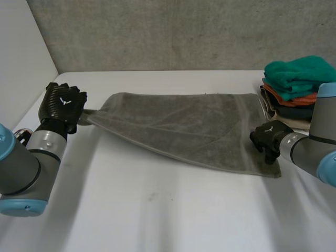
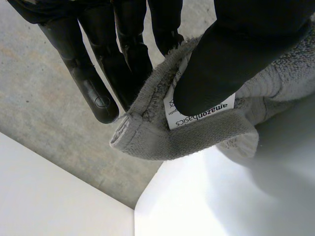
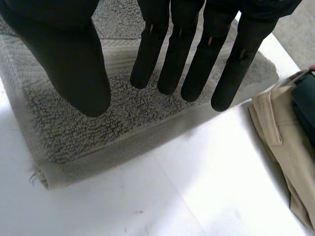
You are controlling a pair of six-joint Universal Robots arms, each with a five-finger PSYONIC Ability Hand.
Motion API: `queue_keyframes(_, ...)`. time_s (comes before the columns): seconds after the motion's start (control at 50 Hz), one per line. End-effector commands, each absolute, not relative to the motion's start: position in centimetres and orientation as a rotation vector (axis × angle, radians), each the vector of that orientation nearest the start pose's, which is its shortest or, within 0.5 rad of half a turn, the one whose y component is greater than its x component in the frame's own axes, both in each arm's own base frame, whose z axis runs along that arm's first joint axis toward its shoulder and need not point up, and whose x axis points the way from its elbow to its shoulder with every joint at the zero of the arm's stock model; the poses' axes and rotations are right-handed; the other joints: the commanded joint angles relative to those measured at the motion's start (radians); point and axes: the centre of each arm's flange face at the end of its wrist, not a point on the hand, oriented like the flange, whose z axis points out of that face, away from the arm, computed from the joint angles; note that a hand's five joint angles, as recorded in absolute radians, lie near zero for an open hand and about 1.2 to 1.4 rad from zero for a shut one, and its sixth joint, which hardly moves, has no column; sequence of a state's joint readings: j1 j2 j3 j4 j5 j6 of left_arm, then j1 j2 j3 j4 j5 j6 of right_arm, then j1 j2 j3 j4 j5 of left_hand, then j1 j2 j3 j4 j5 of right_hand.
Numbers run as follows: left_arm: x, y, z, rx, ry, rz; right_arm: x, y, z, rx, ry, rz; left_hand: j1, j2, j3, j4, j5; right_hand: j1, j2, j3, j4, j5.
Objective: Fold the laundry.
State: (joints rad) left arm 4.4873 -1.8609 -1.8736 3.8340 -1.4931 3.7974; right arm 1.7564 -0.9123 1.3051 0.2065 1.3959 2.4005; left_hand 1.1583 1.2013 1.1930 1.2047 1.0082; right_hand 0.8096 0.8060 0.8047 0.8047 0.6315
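thumb of the left hand (image 2: pixel 236 54) sits square on the white label (image 2: pixel 202 114) at the towel (image 2: pixel 147 132) corner, so just "amazonbasics" reads. the small print next to it is too tiny to make out. past the thumb, the towel runs off the picture's edge. head view now: the stack of folded laundry (image 1: pixel 294 84) just beyond the towel's far right corner is clipped by the edge and partly behind the right arm (image 1: pixel 315 149). right wrist view: right hand (image 3: pixel 197 54) over the towel's corner, touching the pile or just above it, can't tell. beside the towel a beige garment (image 3: pixel 278 132) is cut off, and the dark item (image 3: pixel 306 105) on it is too clipped to name.
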Motion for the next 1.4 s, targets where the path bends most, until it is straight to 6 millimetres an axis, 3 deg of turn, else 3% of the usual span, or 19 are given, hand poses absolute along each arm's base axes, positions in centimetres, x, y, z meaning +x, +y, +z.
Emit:
queue_keyframes(0.02,-20.8,-30.5,19.3,0.899,1.749,-2.094,20.9,-33.5,14.4,-1.341,2.524,-1.510,0.238,0.195,0.203,0.192,0.214,-0.167,-0.163,-0.162,-0.162,-0.163)
queue_keyframes(0.2,-20.8,-30.5,20.7,0.880,1.711,-2.125,20.0,-31.2,15.2,-1.150,2.534,-1.469,0.238,0.195,0.203,0.192,0.214,-0.349,-0.345,-0.344,-0.344,-0.345)
queue_keyframes(0.34,-21.3,-30.5,21.3,0.884,1.687,-2.152,20.1,-29.4,13.2,-1.142,2.479,-1.468,0.238,0.195,0.203,0.192,0.214,-0.337,-0.333,-0.332,-0.332,-0.334)
queue_keyframes(0.46,-23.2,-30.2,23.2,0.934,1.670,-2.196,20.9,-28.7,13.7,-0.916,2.407,-1.577,0.238,0.195,0.203,0.192,0.214,-0.355,-0.351,-0.350,-0.350,-0.351)
queue_keyframes(0.66,-24.5,-29.7,27.7,0.915,1.720,-2.276,27.0,-24.9,16.1,-0.553,2.184,-1.560,0.238,0.195,0.203,0.192,0.214,-0.601,-0.597,-0.596,-0.596,-0.597)
queue_keyframes(0.82,-26.2,-28.6,33.1,0.868,1.724,-2.436,33.5,-21.7,17.5,-0.513,1.985,-1.684,0.238,0.195,0.203,0.192,0.214,-0.635,-0.631,-0.630,-0.630,-0.632)
queue_keyframes(0.9,-27.3,-27.5,35.2,0.875,1.724,-2.504,35.3,-21.5,18.3,-0.420,1.935,-1.728,0.238,0.195,0.203,0.192,0.214,-0.635,-0.631,-0.630,-0.630,-0.632)
queue_keyframes(1.04,-28.1,-26.5,37.2,0.844,1.721,-2.585,37.2,-21.9,15.8,-0.398,1.969,-1.707,0.238,0.195,0.203,0.192,0.214,-0.635,-0.631,-0.630,-0.630,-0.632)
queue_keyframes(1.18,-27.3,-26.4,38.4,0.760,1.691,-2.597,35.5,-23.7,14.5,-0.312,2.058,-1.784,0.238,0.195,0.203,0.192,0.214,-0.635,-0.631,-0.630,-0.630,-0.632)
queue_keyframes(1.26,-27.0,-26.7,38.0,0.755,1.705,-2.579,30.6,-27.7,13.8,-0.182,2.214,-1.860,0.238,0.195,0.203,0.192,0.214,-0.581,-0.577,-0.576,-0.576,-0.577)
queue_keyframes(1.28,-26.9,-26.7,37.9,0.757,1.706,-2.573,28.3,-29.3,13.5,-0.154,2.274,-1.887,0.238,0.195,0.203,0.192,0.214,-0.523,-0.519,-0.518,-0.518,-0.519)
queue_keyframes(1.36,-26.5,-27.0,37.6,0.748,1.718,-2.554,24.4,-31.4,13.8,-0.202,2.331,-1.919,0.238,0.195,0.203,0.192,0.214,-0.376,-0.372,-0.371,-0.371,-0.372)
queue_keyframes(1.4,-26.2,-27.2,37.5,0.739,1.722,-2.546,23.6,-31.7,13.7,-0.251,2.342,-1.913,0.238,0.195,0.203,0.192,0.214,-0.317,-0.313,-0.312,-0.312,-0.313)
